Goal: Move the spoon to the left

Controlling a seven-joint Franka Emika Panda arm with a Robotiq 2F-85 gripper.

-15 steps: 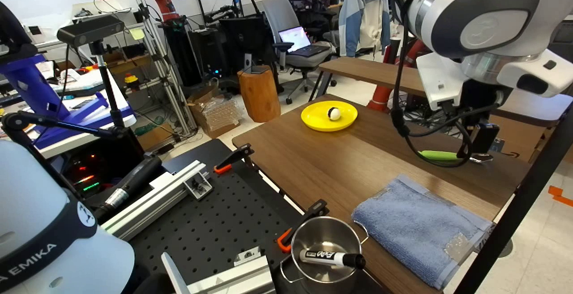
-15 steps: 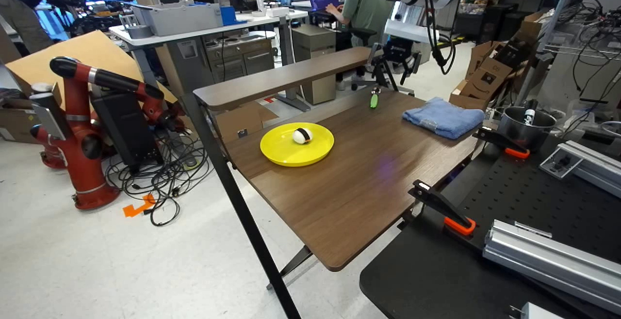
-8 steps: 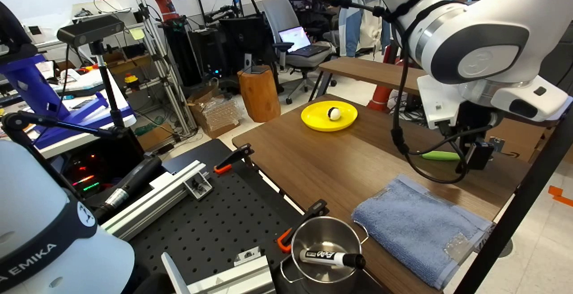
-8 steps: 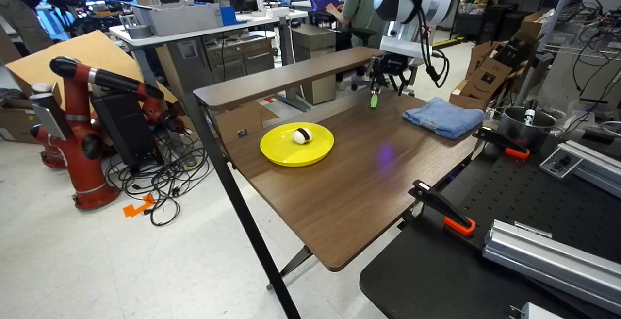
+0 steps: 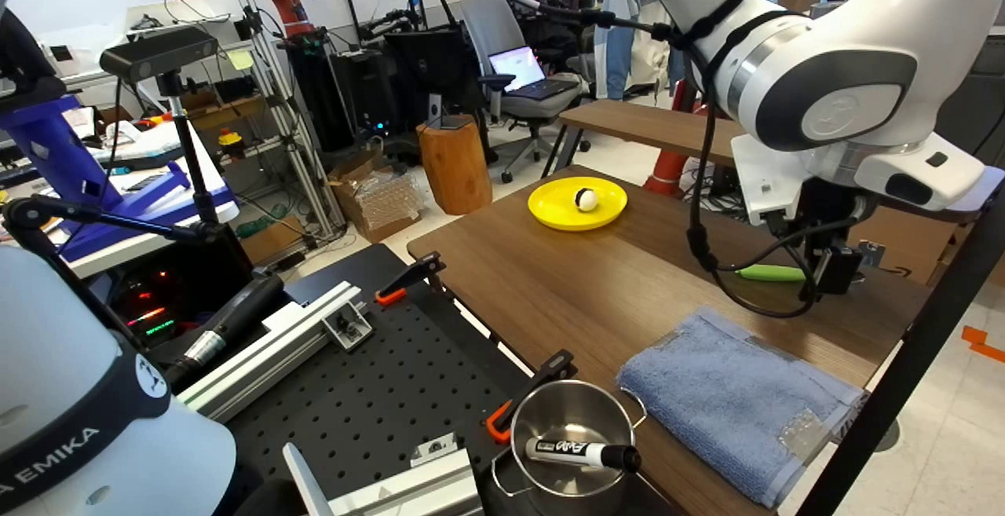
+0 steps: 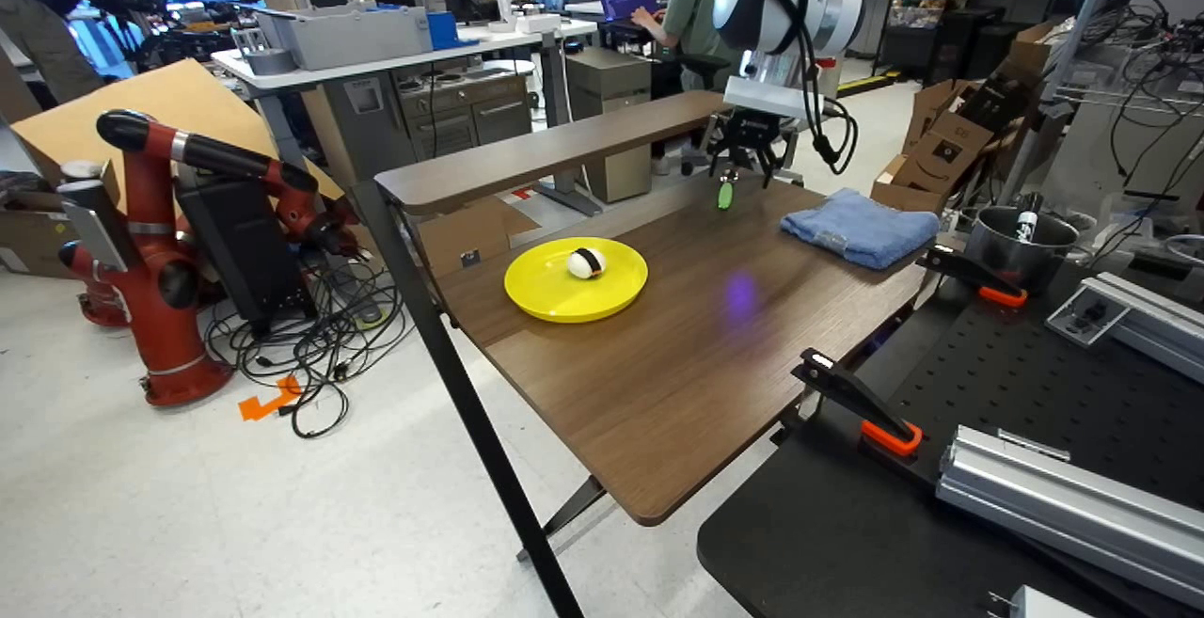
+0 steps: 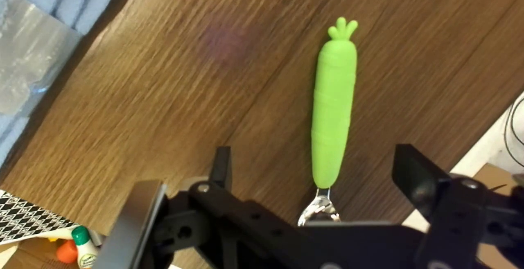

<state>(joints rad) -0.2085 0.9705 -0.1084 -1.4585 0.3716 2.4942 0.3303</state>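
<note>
On the brown tabletop (image 6: pixel 677 345), the green carrot-handled spoon (image 7: pixel 331 120) lies near the blue towel (image 6: pixel 858 226), not touching it, and well apart from the yellow plate (image 6: pixel 541 296). The end effector (image 7: pixel 317 166) is over the spoon with its 2 fingers (image 7: pixel 415 175) wide apart, holding nothing. In the wrist view, the spoon shows between them, with part of its metal end (image 7: pixel 318 208) hidden. This looks like the reaching step. Next, the arm (image 5: pixel 832 96) should go down, squeeze the spoon and carry it left.
</note>
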